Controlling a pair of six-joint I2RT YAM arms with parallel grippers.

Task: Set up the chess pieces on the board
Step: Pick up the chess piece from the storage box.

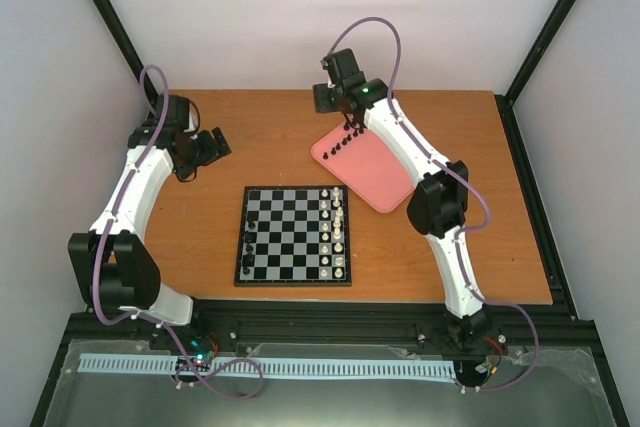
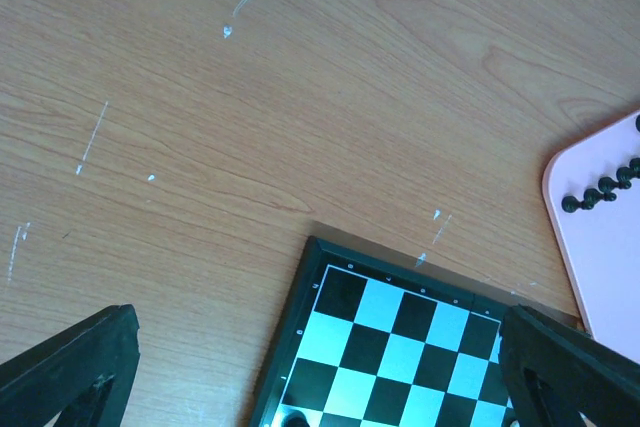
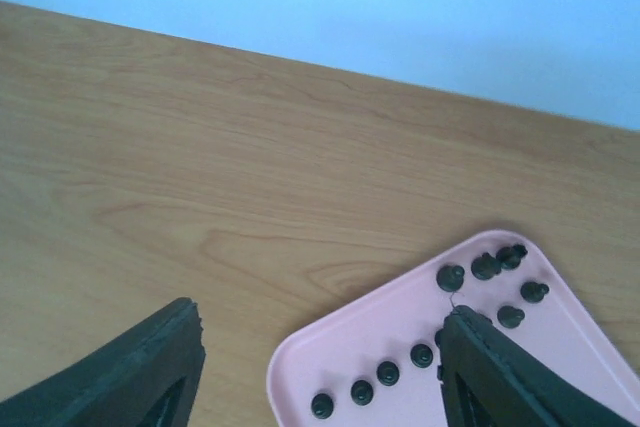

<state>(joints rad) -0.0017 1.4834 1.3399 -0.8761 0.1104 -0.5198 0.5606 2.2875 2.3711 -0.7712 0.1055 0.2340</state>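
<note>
well along: a few black chess pieces on the left edge of the board, white pieces along its right, remaining black ones on the pink tray below the right gripper, jaws spread, empty; left gripper wide open, off to the side

I note black and light-grey checks inside a dark border on the small square chessboard. The tiny black chess pieces are uniformly dark; the small cream pieces are pale. The rounded plastic tray is pink; the wooden table is orange-brown and grained.

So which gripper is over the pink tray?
The right gripper; it's at the tray's far end, the left gripper is over the table beside the board.
</note>
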